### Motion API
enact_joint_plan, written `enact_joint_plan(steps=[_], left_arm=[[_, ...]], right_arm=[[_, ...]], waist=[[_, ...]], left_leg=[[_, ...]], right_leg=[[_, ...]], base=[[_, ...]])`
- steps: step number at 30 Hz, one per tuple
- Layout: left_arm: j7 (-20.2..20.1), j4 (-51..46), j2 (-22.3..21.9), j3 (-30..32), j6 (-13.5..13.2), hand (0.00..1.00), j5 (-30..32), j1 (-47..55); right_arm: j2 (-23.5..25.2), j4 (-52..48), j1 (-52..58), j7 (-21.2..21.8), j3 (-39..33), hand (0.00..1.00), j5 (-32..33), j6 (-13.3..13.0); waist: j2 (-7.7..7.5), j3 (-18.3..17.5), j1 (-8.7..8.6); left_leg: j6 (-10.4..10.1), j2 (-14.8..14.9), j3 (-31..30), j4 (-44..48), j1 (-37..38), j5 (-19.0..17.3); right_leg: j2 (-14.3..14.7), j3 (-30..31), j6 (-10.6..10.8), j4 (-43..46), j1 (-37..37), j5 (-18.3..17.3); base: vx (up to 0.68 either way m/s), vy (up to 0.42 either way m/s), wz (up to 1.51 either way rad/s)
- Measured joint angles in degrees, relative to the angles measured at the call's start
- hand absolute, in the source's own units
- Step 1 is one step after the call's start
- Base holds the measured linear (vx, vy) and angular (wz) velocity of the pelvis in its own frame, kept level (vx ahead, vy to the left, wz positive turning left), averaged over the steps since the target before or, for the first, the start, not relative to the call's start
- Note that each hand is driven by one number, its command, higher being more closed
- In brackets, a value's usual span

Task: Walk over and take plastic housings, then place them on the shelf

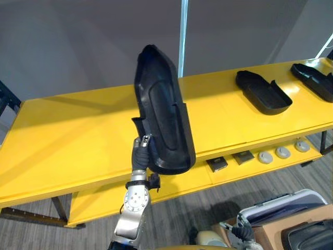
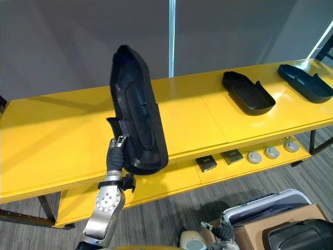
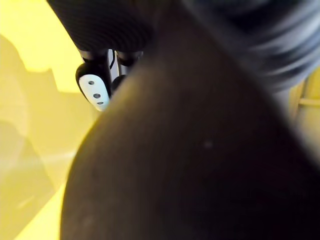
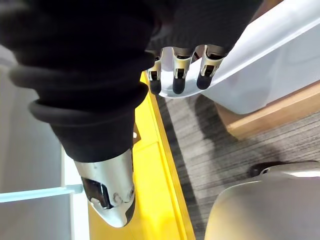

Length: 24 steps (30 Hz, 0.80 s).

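Black housing (image 1: 164, 114) stands upright over the yellow shelf (image 1: 62, 140), my left hand (image 1: 141, 152) fingers grasping it; right hand (image 4: 178, 67) fingers released.

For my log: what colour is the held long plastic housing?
Black; long plastic housing, best in left eye view.

The left arm's silver-grey metal forearm (image 1: 130, 216) bears a round joint plate (image 1: 136, 200) dotted with small screws below a dark ribbed wrist cover (image 1: 139, 157), and the right hand (image 4: 200, 22) has silver, dark-tipped fingers (image 4: 176, 67).
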Motion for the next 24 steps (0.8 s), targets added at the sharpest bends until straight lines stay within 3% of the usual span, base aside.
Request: enact_joint_plan(steps=[5,11,15,18,24], left_arm=[[3.85,12.16,0.55,5.77,3.41,1.00,0.00,-7.90],[7.26,22.54,1.34,10.74,6.82,1.00,-0.51,-15.50],[7.96,26.94,2.81,13.60,8.37,1.00,-1.92,-22.00],[8.36,30.53,3.38,15.92,9.41,1.00,-2.45,-25.47],[8.15,38.14,3.67,18.11,11.61,1.00,-2.38,-32.67]], right_arm=[[-0.51,1.14,-1.27,0.63,1.47,0.00,-1.23,0.14],[-1.28,1.70,-1.18,1.37,2.73,0.00,-2.30,0.53],[-1.53,1.42,-1.44,1.59,5.52,0.00,-2.79,0.67],[-1.59,1.16,-1.39,2.53,5.82,0.00,-3.29,0.81],[-2.15,1.16,-1.23,3.59,5.96,0.00,-3.28,0.91]], waist=[[-0.16,-0.36,-1.42],[-1.33,-0.09,-2.94],[-2.68,-0.12,-4.27],[-2.77,-0.04,-5.78],[-2.70,0.10,-6.29]], left_leg=[[0.69,-0.04,2.23,-1.47,-0.19,0.45],[1.94,-0.09,2.84,-3.08,-0.57,1.51],[2.25,-0.19,3.60,-5.11,-2.30,2.62],[1.86,-0.21,3.91,-6.79,-2.18,3.58],[1.36,-0.12,4.28,-7.29,-3.33,3.96]], right_leg=[[0.87,2.77,0.18,-5.54,0.75,4.62],[1.31,3.46,-0.41,-7.84,0.33,7.00],[1.47,3.84,-0.55,-10.04,-1.23,8.45],[1.68,3.85,-0.10,-10.71,-1.53,9.07],[2.04,4.30,-0.76,-10.64,-3.26,9.92]], base=[[-0.07,0.019,-0.25],[-0.13,-0.037,-0.12],[-0.15,-0.056,-0.05],[-0.06,-0.023,-0.03],[-0.02,0.008,-0.05]])
